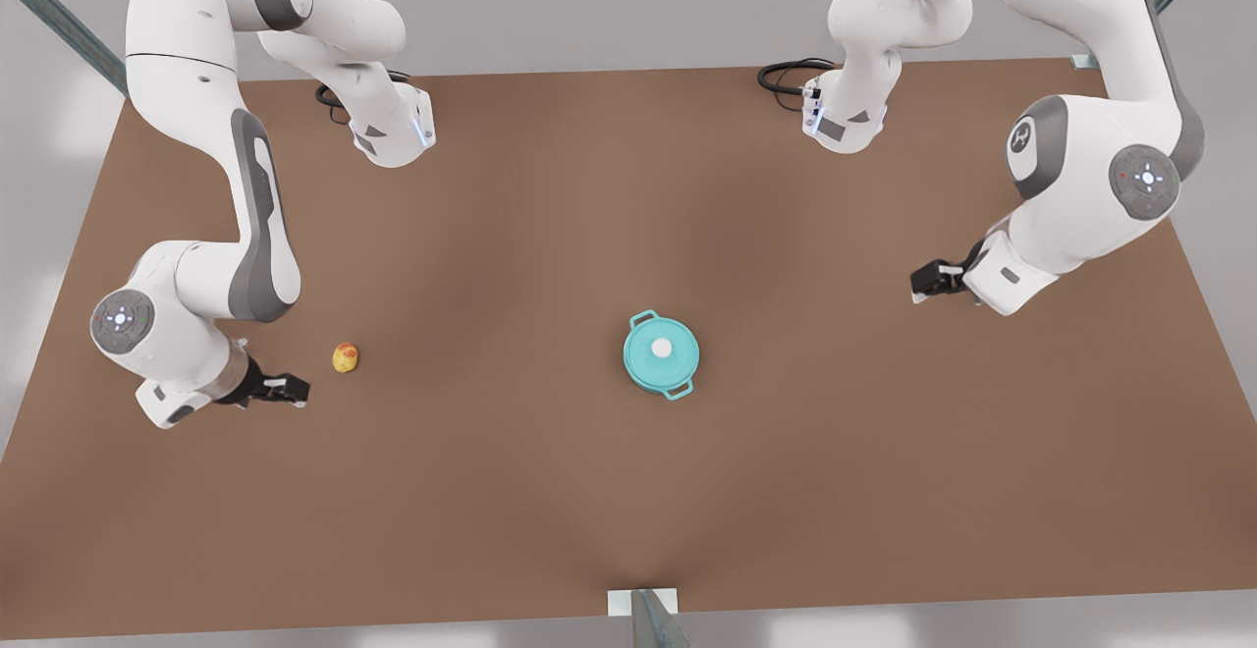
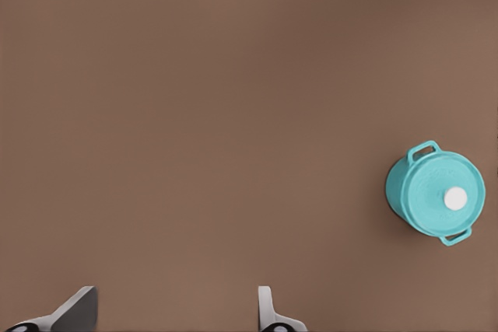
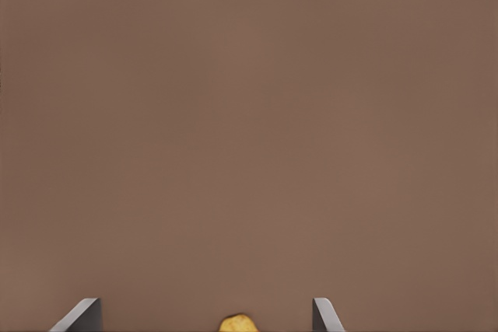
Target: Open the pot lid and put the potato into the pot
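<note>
The right gripper (image 1: 300,391) is seen low at the front view's left, just beside the potato (image 1: 345,357); its fingers (image 3: 78,316) are spread apart, nothing held, w/ the potato's top (image 3: 238,323) peeking between them in the right wrist view. The left gripper (image 1: 918,283) is hung at the front view's right, well apart from the pot (image 1: 662,354); its fingers (image 2: 268,312) are also parted & empty. The pot (image 2: 436,193) is seen off to one side in the left wrist view.

The pot lid (image 1: 662,350) is sat flat on the pot, white knob (image 1: 662,346) centred, so step 1 is judged not yet done. The pot is placed approx mid-table, a bit to the front view's right; the potato lies well apart from it.

Risks, as judged:
- The knob is small, so a slightly off-centre pinch could slip off it or drag the pot along.
- The potato is rounded, so it could be rolled away if nudged by one finger first.
- If the potato is brought over before the lid is cleared, both arms could be crowded above the pot.

Room: the table (image 1: 628,491) is bare around both items. Edges are far from the pot; the potato is nearer the table's left edge, though not close. Plenty of open brown surface is left beside the pot for setting the lid down.
</note>
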Robot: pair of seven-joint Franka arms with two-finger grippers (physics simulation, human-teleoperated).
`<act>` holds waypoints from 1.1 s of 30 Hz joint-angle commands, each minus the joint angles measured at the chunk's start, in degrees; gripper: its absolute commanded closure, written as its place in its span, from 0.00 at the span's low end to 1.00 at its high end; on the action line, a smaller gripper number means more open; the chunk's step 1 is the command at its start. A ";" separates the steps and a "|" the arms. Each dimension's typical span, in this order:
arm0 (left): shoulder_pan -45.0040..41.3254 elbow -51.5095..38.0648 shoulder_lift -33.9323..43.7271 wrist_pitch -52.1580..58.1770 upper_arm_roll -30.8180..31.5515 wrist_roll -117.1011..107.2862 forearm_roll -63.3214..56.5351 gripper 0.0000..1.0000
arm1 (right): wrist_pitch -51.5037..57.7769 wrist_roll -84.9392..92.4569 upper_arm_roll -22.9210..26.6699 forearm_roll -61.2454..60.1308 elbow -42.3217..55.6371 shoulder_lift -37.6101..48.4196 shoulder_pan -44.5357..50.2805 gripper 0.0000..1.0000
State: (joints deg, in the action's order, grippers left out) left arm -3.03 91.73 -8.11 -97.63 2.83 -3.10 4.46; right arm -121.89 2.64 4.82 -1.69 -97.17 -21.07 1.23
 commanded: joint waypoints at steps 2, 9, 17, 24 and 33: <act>0.22 -0.76 -0.50 -4.06 0.16 -1.30 0.29 0.00 | -4.94 0.43 0.01 0.02 0.05 0.06 0.00 0.00; -29.40 -5.33 -13.68 -4.85 3.50 -40.05 -7.88 0.00 | -1.77 -0.36 0.01 0.72 -4.08 2.69 0.62 0.00; -33.27 -20.19 -32.67 -12.84 2.89 -51.31 -12.81 0.00 | -1.51 -12.05 -0.25 0.81 -15.50 2.26 1.76 0.00; -33.27 -14.04 -34.25 -22.95 2.89 -50.87 -12.81 0.00 | -15.83 -12.14 -0.08 0.81 -23.59 -0.38 1.41 0.00; -33.09 -12.54 -35.22 -26.64 2.89 -50.78 -13.07 0.00 | -25.42 -12.05 0.19 0.81 -26.93 -3.89 0.79 0.00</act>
State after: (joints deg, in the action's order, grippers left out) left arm -36.13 79.20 -43.15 -121.19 5.71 -42.33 -8.43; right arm -141.66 -6.31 5.00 -0.78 -124.02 -24.81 2.03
